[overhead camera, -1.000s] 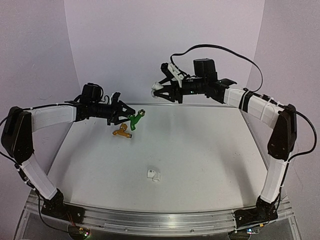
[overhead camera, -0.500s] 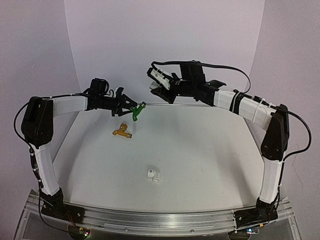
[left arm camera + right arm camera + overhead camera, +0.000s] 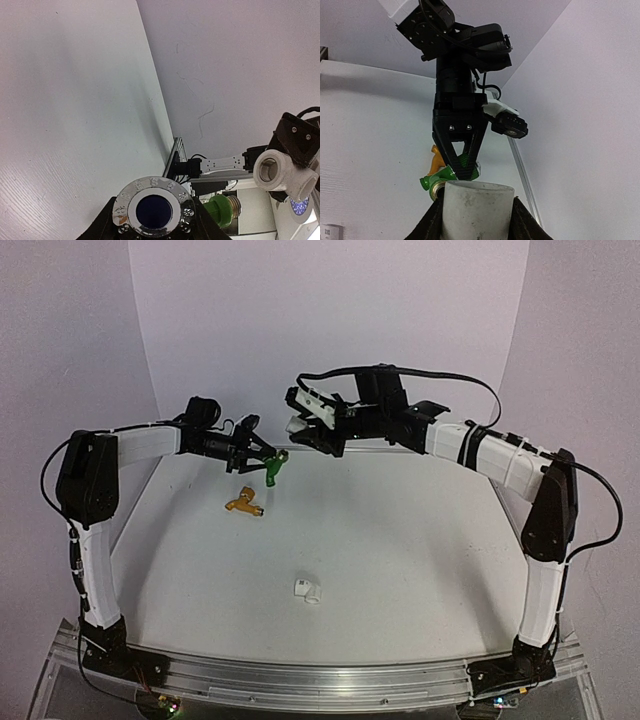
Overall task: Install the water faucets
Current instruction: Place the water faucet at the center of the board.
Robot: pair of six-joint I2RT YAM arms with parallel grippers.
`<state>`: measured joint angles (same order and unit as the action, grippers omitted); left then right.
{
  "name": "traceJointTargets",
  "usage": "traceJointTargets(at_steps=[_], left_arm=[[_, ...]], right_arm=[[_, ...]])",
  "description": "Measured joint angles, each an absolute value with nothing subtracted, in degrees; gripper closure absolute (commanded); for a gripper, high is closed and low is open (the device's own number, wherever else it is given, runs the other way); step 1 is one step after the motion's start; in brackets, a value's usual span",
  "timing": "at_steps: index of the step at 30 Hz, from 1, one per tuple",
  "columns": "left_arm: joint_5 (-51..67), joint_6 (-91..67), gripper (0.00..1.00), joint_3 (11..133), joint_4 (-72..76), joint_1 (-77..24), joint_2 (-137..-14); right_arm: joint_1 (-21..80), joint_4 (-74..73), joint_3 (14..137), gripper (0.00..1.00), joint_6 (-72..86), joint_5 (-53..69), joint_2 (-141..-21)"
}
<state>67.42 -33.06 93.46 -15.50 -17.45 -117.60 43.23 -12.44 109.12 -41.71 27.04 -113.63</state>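
Two arms are meeting up in the air over the far side of the table (image 3: 420, 540), so here's the rundown.

Left gripper (image 3: 264, 462) is clamped on the green faucet (image 3: 272, 472) and holds it off the surface. Its brass threaded end (image 3: 284, 454) points over toward the other arm. The right wrist view shows this best: the black fingers (image 3: 448, 145) come down in a V and pinch the green body from both sides.

Right gripper (image 3: 300, 428) is closed tight around a white pipe fitting (image 3: 295, 424), also held up in the air. In the left wrist view the fitting's round open socket faces the camera. It sits up and to the right of the faucet's brass end, close by but with a gap between them. From the right wrist view the brass tip sits just past the fitting's rim, and I honestly can't tell there whether they touch.

Orange faucet (image 3: 245, 504) is lying on its side on the table, just below and in front of the left gripper, and nothing is touching it.

Second white fitting (image 3: 308, 590) sits by itself around the middle of the table, nearer the arm bases and well apart from both faucets.
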Motion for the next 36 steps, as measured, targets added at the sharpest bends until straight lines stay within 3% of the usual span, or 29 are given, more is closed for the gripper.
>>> traceJointTargets(at_steps=[18,36], left_arm=[[72.35,-23.21,1.00,94.97,-21.41,-17.41,-117.58],[72.03,-20.51,1.00,95.35,-24.21,-17.63,-116.27]], right_arm=[[45.17,-16.25,111.16,1.00,-42.34,38.05,-115.79],[45.38,-18.26,113.75,1.00,-46.01,38.08,-118.15]])
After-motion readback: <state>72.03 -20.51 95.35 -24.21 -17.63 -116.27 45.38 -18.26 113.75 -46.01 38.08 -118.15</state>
